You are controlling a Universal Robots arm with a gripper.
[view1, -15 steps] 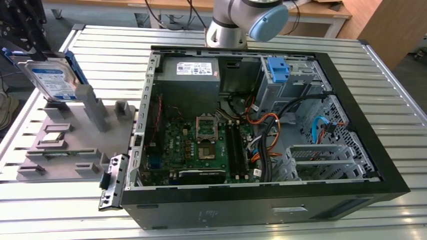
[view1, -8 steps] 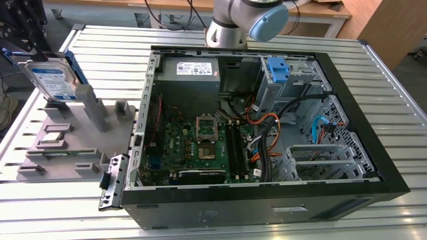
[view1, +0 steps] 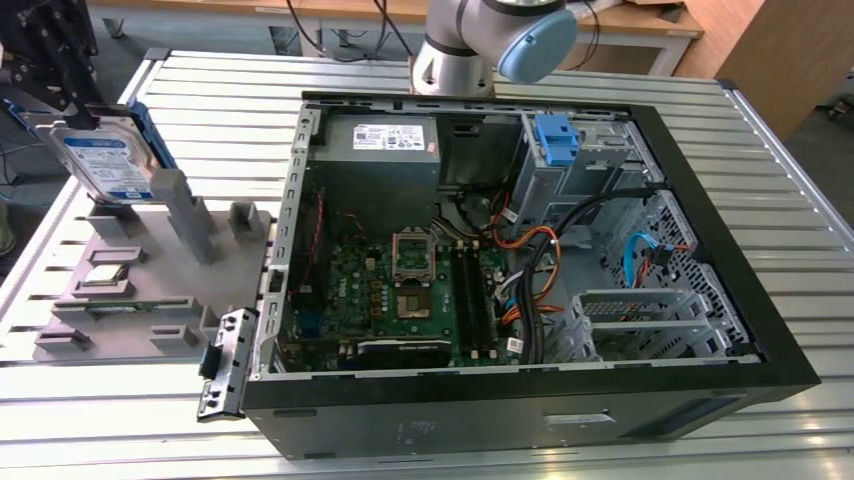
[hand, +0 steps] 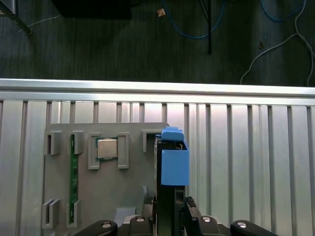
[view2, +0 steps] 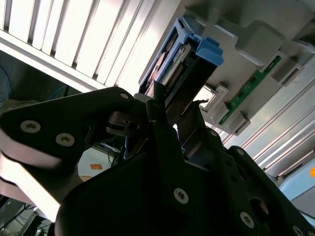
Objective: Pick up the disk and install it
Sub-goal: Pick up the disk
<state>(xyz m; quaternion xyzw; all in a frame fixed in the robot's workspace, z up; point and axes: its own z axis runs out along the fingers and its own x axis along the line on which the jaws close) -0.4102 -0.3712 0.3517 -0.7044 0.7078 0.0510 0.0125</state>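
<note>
GRIP: fingers (hand: 190, 205) clamped across the disk (view1: 110, 160) | DISK: on edge at grey fixture (view1: 147, 300), exterior view's left, well apart from computer case (view1: 747, 330) | REASON: edge hold likely suits bay insertion

A robotics lab: slatted aluminium bench (view1: 120, 420), opened computer case (view1: 534, 405), floor cables (hand: 209, 29).

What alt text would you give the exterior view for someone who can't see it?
On the exterior view's left, the gripper clamps the top edge of the disk, which stands upright over a grey parts holder. Beside it, an open black computer case lies on a slatted metal table with its motherboard exposed.
</note>
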